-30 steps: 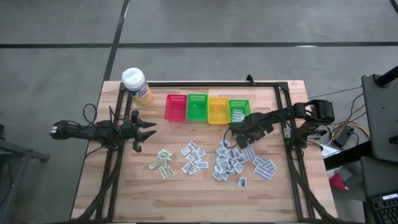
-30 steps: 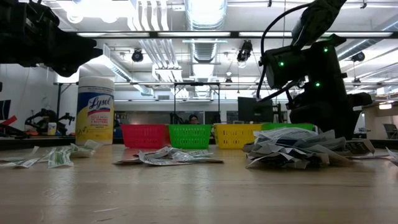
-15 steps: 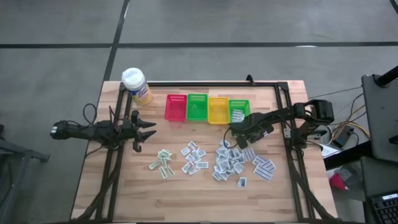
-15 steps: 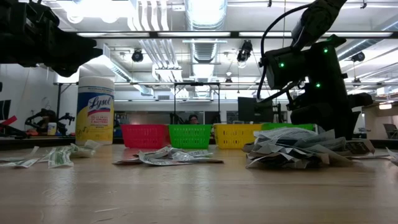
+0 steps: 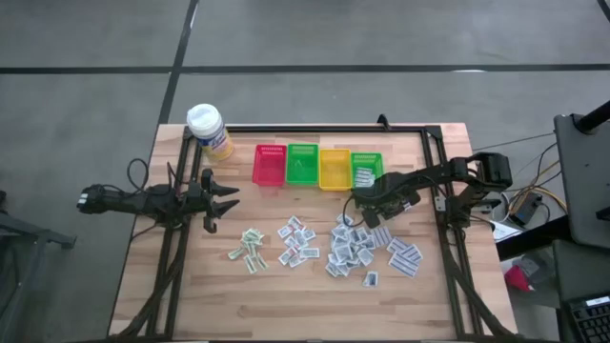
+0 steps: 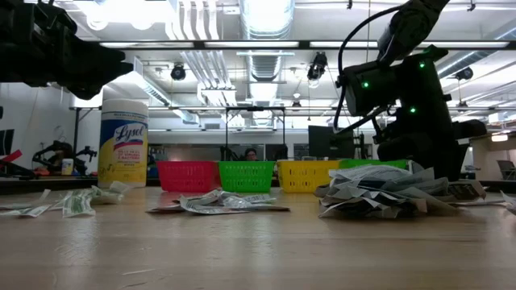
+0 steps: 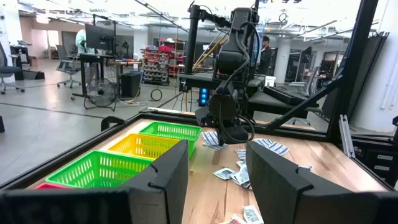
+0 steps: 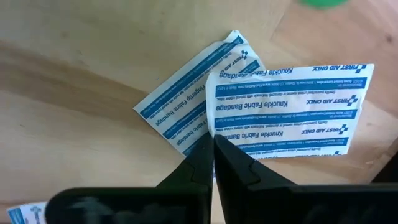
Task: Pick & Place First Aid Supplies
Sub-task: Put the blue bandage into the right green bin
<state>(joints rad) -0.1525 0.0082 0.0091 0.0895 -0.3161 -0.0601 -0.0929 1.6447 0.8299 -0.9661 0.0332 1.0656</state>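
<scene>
Small white first aid packets with blue print lie in a heap point(image 5: 353, 250) on the wooden table. A second cluster point(image 5: 297, 240) lies at the middle and green-printed ones point(image 5: 250, 248) farther left. My right gripper point(image 5: 360, 211) points down at the heap's far edge. In the right wrist view its fingers point(image 8: 213, 144) are shut where two packets overlap. One is a knuckle bandage packet point(image 8: 286, 109), the other point(image 8: 186, 102) lies partly under it. My left gripper point(image 5: 233, 200) waits open and level at the table's left, also seen in its wrist view point(image 7: 217, 180). My right gripper comes from above, pointing down, its fingertips closed at the near corner point(image 8: 217, 134) of the knuckle bandage packet, where it overlaps the other packet. The fingertips hide the contact, so I cannot tell whether one packet or both are pinched. Both packets lie flat on the table.
Red point(image 5: 270, 164), green point(image 5: 303, 164), yellow point(image 5: 335, 168) and a second green basket point(image 5: 367, 168) stand in a row at the far side; the last holds some packets. A yellow bottle with a white cap point(image 5: 208, 129) stands at the far left corner.
</scene>
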